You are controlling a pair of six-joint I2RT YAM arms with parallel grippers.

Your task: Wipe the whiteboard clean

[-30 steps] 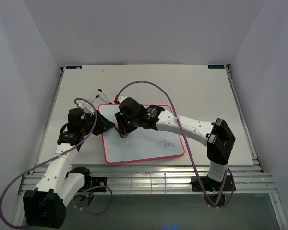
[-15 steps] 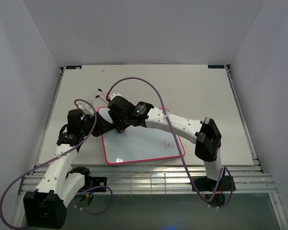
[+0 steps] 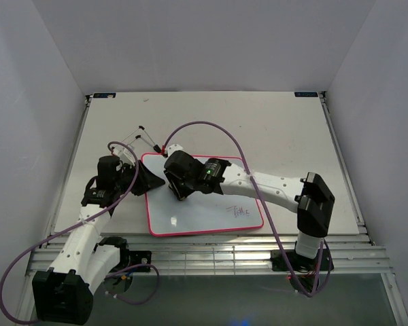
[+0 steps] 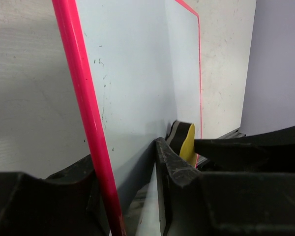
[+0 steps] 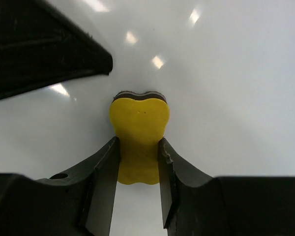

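The whiteboard [image 3: 190, 214] is held up off the table [image 3: 292, 136], a bit left of the table's middle. Most of it looks wiped clean. Only a small scribble [image 3: 240, 210] shows near the board's near-right corner, so I'd say the job's mostly done, with that patch left to go. The right gripper [image 5: 139, 142] pinches the yellow eraser [image 5: 139, 123], fingers snug on its sides, pressing it onto the board's left part, well apart from the scribble. The left gripper [image 3: 147, 181] is clamped on the board's left edge, pink frame between its fingers.
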